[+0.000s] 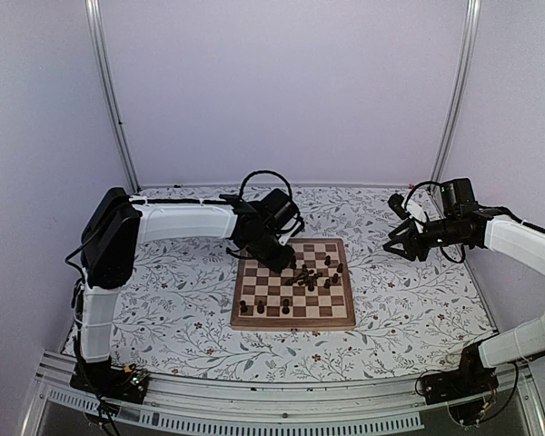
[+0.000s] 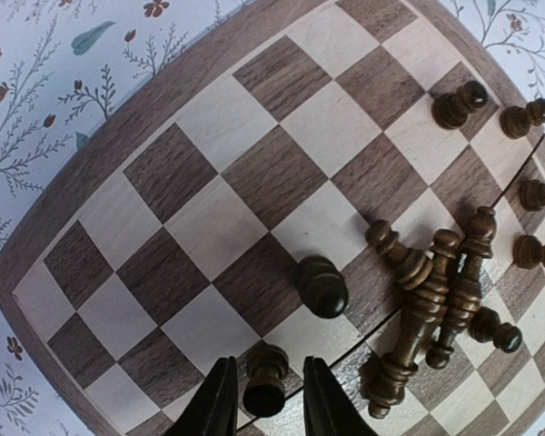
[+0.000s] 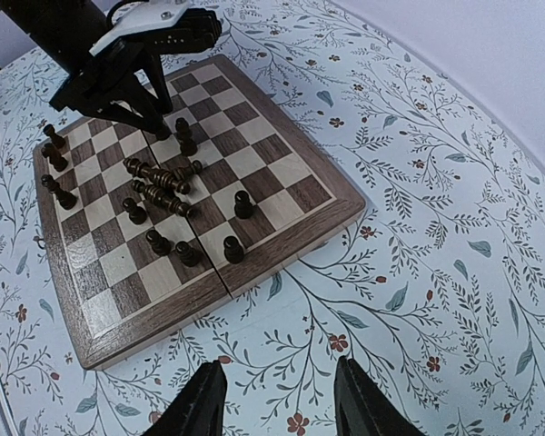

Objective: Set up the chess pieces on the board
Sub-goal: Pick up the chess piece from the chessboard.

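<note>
left wrist: pawn (image 2: 265,381) stands upright within left gripper (image 2: 271,365); fallen pieces (image 2: 425,313) lie crossed.

Board (image 2: 254,173): wooden, light and dark squares, brown border; fills most of the frame, one corner at far left.
Flowered table surface (image 2: 36,82): upper left, also the upper right corner.
Left gripper (image 2: 269,377): bottom centre; two dark fingers (image 2: 220,404) flanking a small upright pawn (image 2: 265,392), with a thin gap on either side.
Second pawn (image 2: 322,287): round-headed, upright, just above and right of the first.
Heap of toppled pieces (image 2: 431,313): lower right, lying across one another.
Four standing pieces (image 2: 459,103): upper right and right edge, spaced apart.
</note>
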`<state>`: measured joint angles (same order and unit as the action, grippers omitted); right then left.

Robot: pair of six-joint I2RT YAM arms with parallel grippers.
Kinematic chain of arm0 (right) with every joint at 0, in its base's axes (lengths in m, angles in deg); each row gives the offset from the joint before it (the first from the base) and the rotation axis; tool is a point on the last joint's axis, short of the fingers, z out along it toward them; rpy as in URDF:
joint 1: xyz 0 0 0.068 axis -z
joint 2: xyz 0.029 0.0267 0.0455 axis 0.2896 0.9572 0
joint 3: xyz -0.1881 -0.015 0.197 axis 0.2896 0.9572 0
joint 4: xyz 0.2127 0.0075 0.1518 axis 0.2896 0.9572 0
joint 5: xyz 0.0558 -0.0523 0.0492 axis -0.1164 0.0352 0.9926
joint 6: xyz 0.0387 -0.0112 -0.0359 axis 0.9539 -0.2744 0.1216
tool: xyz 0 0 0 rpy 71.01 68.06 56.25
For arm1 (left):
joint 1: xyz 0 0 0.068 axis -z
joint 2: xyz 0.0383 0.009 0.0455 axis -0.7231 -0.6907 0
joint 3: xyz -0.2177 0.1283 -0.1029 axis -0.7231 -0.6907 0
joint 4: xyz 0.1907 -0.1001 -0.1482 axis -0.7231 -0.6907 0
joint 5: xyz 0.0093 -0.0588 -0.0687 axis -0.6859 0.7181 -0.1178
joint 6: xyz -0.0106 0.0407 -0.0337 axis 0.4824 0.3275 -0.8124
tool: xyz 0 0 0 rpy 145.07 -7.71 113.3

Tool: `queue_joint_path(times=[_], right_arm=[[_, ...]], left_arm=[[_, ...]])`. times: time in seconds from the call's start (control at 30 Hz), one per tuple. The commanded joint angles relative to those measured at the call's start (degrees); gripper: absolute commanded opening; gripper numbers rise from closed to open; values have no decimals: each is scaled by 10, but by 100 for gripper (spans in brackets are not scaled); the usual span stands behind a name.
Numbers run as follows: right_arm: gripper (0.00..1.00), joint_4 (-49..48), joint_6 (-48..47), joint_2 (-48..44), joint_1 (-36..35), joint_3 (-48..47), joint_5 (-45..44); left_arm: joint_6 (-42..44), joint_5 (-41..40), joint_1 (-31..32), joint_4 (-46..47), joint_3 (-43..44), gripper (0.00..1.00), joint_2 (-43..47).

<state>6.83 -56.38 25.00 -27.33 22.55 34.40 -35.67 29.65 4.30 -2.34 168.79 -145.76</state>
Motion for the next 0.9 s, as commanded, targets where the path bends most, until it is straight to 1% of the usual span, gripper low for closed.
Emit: queue_joint_path(times=[0.0,0.03,0.23,0.33,0.5,0.63,0.87], right_arm=[[45,-1,-4,-6,1,10,-2],[45,-1,-4,-5,1,10,-1],[45,-1,-4,-4,1,10,-2],[45,-1,-4,-3,1,10,-3],[45,-1,-4,-2,1,10,-5],[45,-2,-4,-1,1,10,-7],[44,-19,11,-2,1,11,-47]], left_arm=[[1,-16,-5,-16,15,27,-8],[1,-16,-5,-16,14,25,-8],[2,-18,-3,-19,14,8,-3],[2,-28,2,-25,20,3,6],[8,-50,36,-39,43,2,41],[45,-59,83,-23,61,1,60],[95,4,140,-19,101,1,33]])
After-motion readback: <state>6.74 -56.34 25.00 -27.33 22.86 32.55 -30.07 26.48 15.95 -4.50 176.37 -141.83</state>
